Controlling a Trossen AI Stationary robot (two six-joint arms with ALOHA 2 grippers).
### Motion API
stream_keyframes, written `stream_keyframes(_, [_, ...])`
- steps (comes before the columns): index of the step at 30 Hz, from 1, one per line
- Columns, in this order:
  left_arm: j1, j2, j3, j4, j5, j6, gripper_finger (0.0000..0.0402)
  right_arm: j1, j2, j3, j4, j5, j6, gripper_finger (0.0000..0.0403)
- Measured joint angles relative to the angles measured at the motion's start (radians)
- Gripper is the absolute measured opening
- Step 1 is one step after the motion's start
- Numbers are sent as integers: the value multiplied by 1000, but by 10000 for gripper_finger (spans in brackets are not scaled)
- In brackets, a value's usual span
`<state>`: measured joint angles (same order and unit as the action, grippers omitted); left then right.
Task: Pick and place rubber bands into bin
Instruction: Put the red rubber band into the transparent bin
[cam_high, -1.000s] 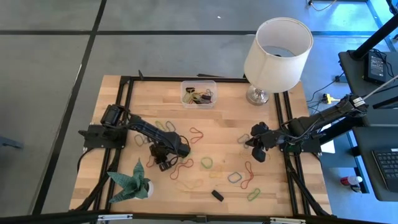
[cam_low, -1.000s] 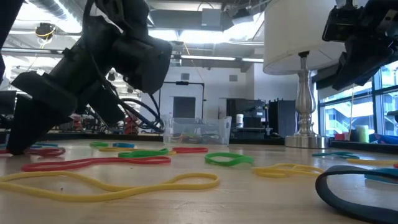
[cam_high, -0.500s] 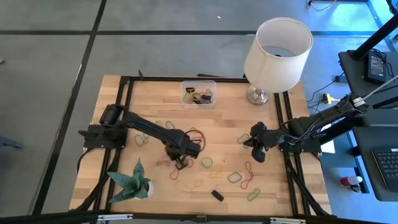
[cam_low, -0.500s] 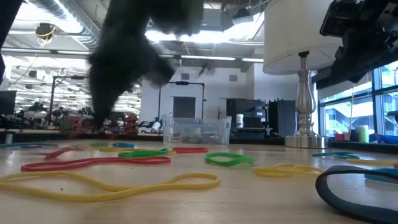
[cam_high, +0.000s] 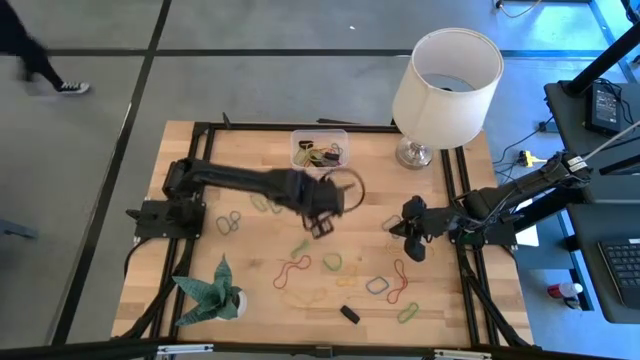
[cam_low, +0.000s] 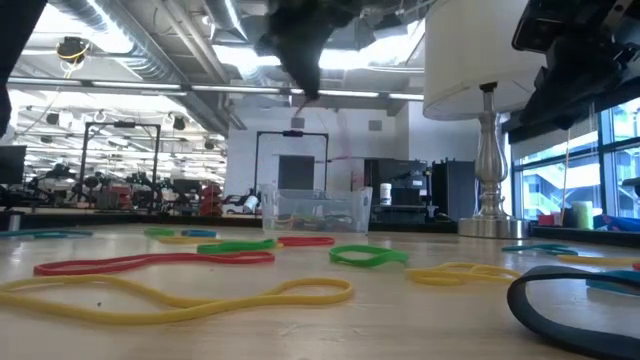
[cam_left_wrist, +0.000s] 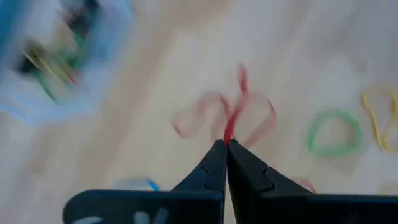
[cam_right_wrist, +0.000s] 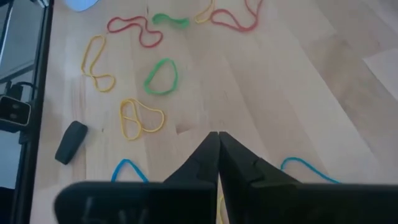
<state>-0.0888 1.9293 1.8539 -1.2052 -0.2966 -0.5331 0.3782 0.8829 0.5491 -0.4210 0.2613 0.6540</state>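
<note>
Your left gripper pinches a thin red rubber band; carry it fully over the small clear plastic bin before releasing.

A robotics lab or open workshop hall, by every sign. Bare concrete floor around a butcher-block table bolted into a black metal frame. Exposed ducts and pipes overhead, with strip lights between them. Farther back, metal frames and benches crowded with equipment. Large windows along one side. A second desk at the table's edge, carrying a keyboard and cables. Someone's shoe at a corner of the floor.
</note>
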Motion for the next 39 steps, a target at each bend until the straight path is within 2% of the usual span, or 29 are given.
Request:
stream_keyframes(8, [195, -2, 146, 68, -70, 295, 2, 0, 0, 0, 10, 0, 85, 12])
stream_keyframes(13, [340, 2, 148, 172, -7, 454, 2, 0, 0, 0, 14, 68, 104, 12])
stream_keyframes(19, [463, 43, 148, 168, 27, 545, 2, -2, 0, 0, 13, 136, 105, 12])
stream_keyframes(24, [517, 107, 148, 154, 114, 607, 2, -2, 0, 0, 12, 210, 105, 12])
stream_keyframes(29, [536, 189, 148, 130, 117, 664, 2, -2, 0, 0, 11, 295, 105, 12])
stream_keyframes(35, [555, 286, 148, 25, 102, 670, 3, -28, 0, 0, 5, 321, 105, 12])
stream_keyframes(39, [563, 328, 147, -5, 21, 658, 3, -43, 0, 0, 5, 322, 105, 12])
